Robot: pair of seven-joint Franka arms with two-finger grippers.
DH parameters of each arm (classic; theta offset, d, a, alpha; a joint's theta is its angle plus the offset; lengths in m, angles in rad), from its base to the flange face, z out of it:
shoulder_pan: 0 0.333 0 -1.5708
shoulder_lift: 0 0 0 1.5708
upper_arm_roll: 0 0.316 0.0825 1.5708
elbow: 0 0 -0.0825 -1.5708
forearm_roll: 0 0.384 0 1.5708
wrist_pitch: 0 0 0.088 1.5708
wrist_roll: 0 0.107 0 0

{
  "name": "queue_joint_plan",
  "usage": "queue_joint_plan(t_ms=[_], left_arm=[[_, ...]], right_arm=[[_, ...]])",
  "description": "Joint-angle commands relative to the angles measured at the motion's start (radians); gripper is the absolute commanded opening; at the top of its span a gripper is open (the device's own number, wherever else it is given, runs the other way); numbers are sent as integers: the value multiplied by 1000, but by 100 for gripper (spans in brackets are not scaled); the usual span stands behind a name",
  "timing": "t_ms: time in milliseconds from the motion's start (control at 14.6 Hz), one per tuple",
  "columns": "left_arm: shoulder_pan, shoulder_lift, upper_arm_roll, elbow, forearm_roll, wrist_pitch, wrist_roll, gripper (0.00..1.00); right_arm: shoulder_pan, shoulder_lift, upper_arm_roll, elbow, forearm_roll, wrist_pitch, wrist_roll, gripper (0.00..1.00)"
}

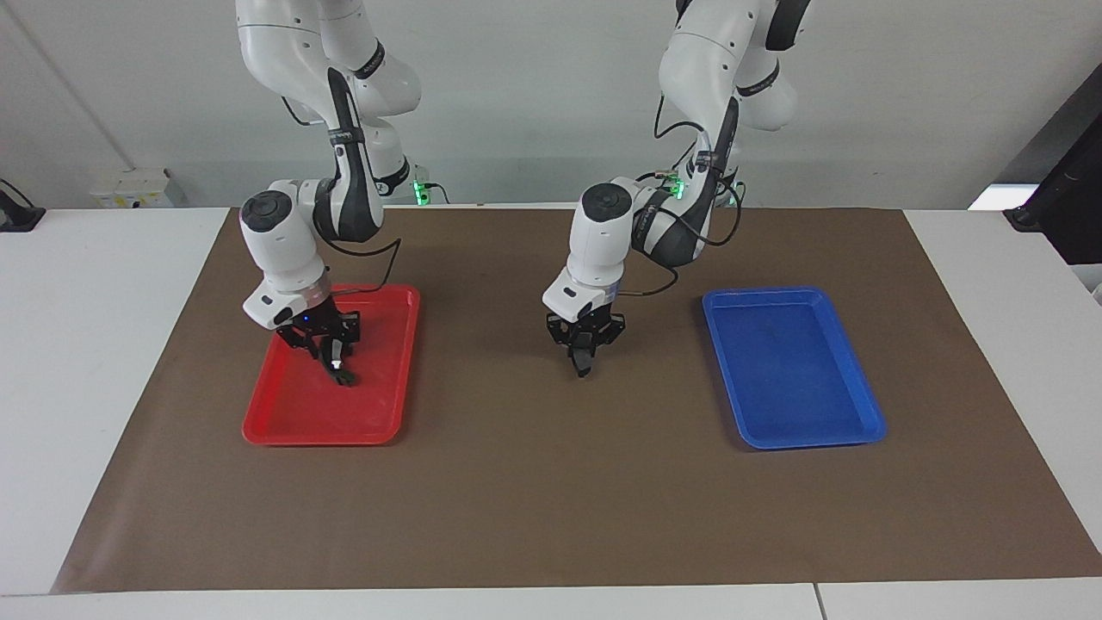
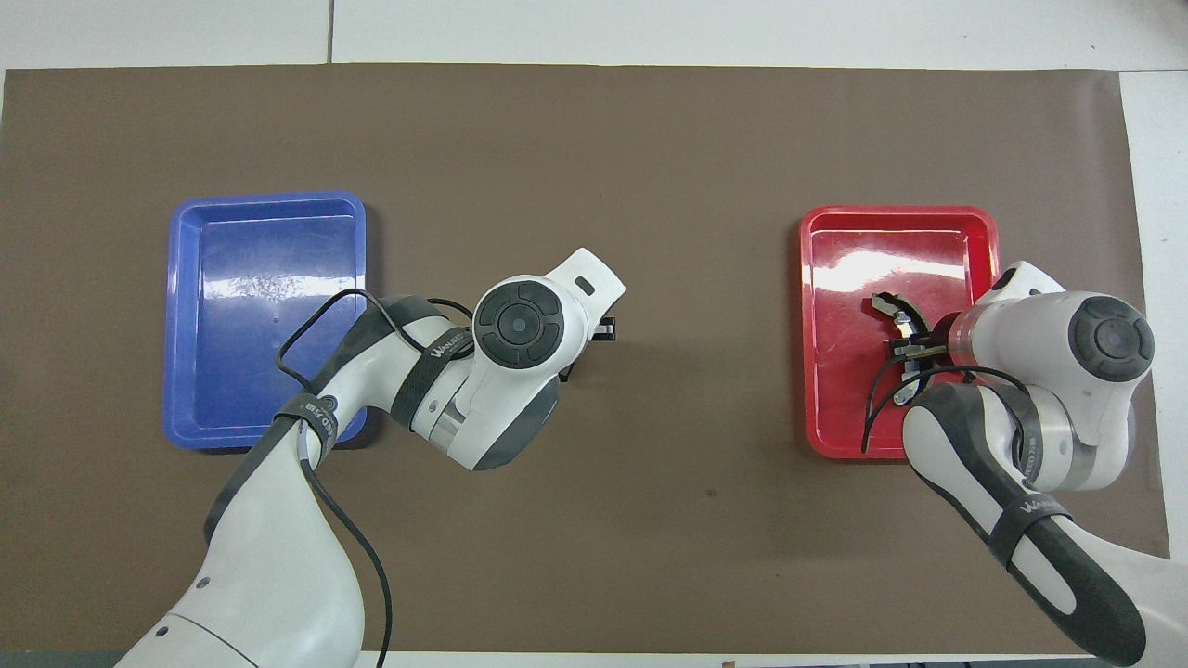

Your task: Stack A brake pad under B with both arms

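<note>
B, the slim dark crescent with a silvery strip, is in the red tray. My right gripper is down in that tray, closing on the end of B nearer the robots. In the facing view the right gripper is low over the red tray and B's dark tip reaches the tray floor. My left gripper hangs over the middle of the mat, shut on a small dark piece, the A brake pad. In the overhead view my hand hides the pad and only the left gripper's edge shows.
A blue tray lies toward the left arm's end of the table, with nothing in it; it also shows in the overhead view. A brown mat covers the table between and around the trays.
</note>
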State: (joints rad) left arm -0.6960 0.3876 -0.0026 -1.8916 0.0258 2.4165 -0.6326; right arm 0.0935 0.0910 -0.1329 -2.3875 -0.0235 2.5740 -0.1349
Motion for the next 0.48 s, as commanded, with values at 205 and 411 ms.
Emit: queue_joint_plan(t_ms=[205,411], left_arm=[[-14,16,18,8,6,24,2,99],[25,-48,22,-9,6,-20,33,99]], right_arm=[[-3,-11,-1,39,117,-57,-41,0],[5,-17,1,143,117,-199,-40,0]])
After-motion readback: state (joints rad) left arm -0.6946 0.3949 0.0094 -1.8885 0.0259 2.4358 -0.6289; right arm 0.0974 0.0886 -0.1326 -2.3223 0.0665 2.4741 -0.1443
